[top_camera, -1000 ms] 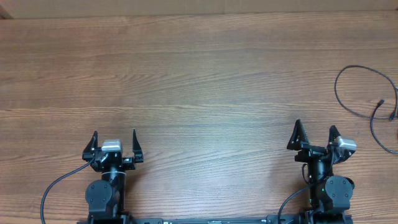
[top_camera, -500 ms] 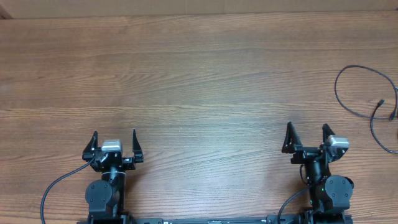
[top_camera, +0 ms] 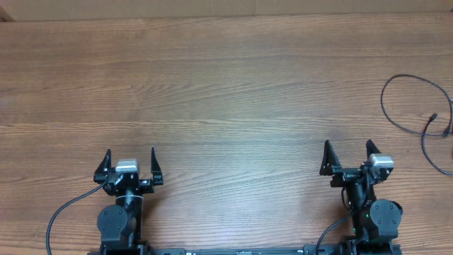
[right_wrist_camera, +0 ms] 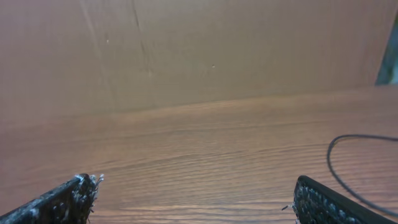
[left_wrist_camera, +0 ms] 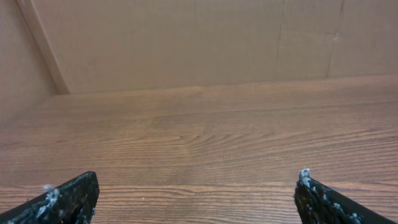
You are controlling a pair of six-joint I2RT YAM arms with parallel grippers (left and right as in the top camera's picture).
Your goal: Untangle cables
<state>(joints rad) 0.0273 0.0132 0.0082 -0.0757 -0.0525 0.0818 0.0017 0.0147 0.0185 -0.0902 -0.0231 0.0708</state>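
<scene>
Cables lie looped on table; right gripper near them, left gripper well apart, both splayed, empty.

Soft, even, warm light spreads over the brown wood-grain surface in the overhead view, which is sharp to its corners, with only faint shadows along the near edge. The left wrist view is bright but softer: the plain beige wall is hazy, and the black fingertips of the left gripper blur. The right wrist view is dimmer, redder and softly focused, and its thin black cable is fuzzy.
</scene>
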